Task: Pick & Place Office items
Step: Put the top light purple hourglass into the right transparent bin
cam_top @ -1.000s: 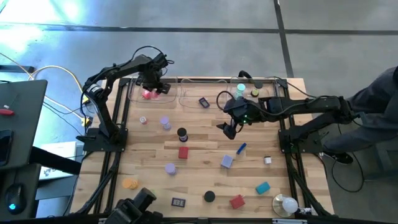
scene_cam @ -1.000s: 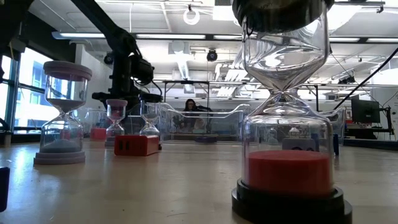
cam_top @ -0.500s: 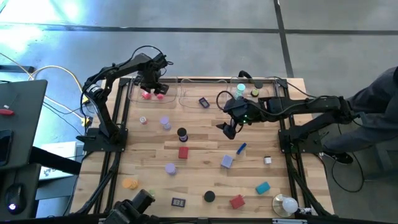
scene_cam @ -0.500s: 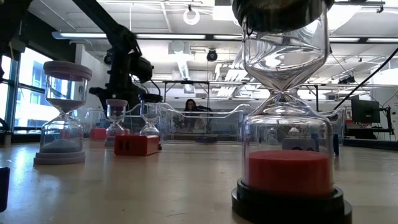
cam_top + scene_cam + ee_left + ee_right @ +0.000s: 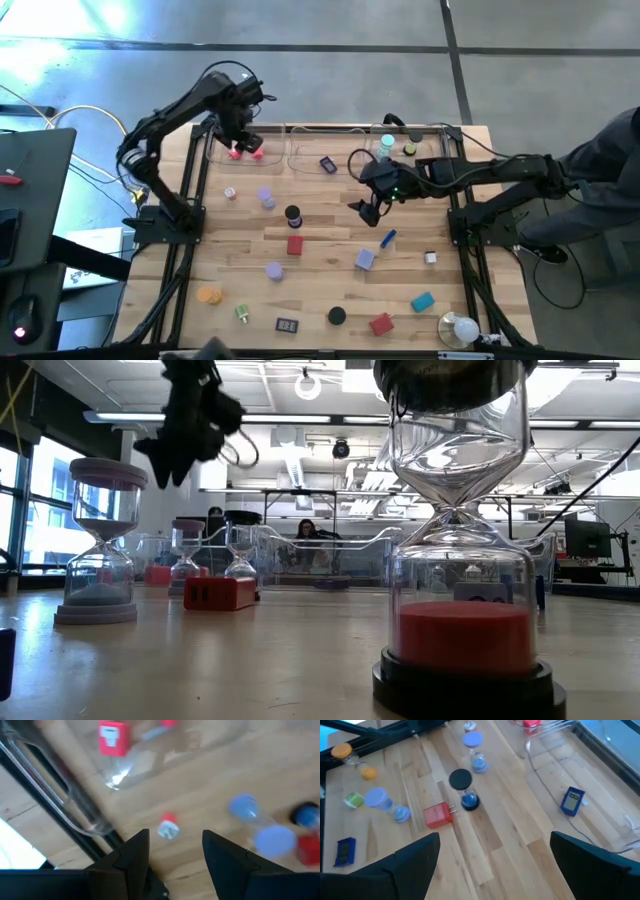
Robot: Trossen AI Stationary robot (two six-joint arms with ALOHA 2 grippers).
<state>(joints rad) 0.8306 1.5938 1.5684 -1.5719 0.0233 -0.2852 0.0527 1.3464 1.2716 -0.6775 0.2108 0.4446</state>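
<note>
Office items are seen scattered over the wooden bench [image 5: 330,300], among them a red block [image 5: 295,245], a black-capped timer [image 5: 292,214] and a blue stick [image 5: 388,239]. At the far left, the left hand [image 5: 243,137] is held raised above the left clear tray [image 5: 215,150], where pink and red pieces [image 5: 245,152] lie; its fingers [image 5: 132,855] are seen partly spread with nothing between them. Toward the middle, a small blue clock-like piece [image 5: 328,165] rests in the next clear tray [image 5: 300,160]. Further right, the right hand [image 5: 368,208] is held over the bench just beyond the blue stick, its fingers [image 5: 415,855] spread wide and empty. No brand, label or writing can be read on any piece.
</note>
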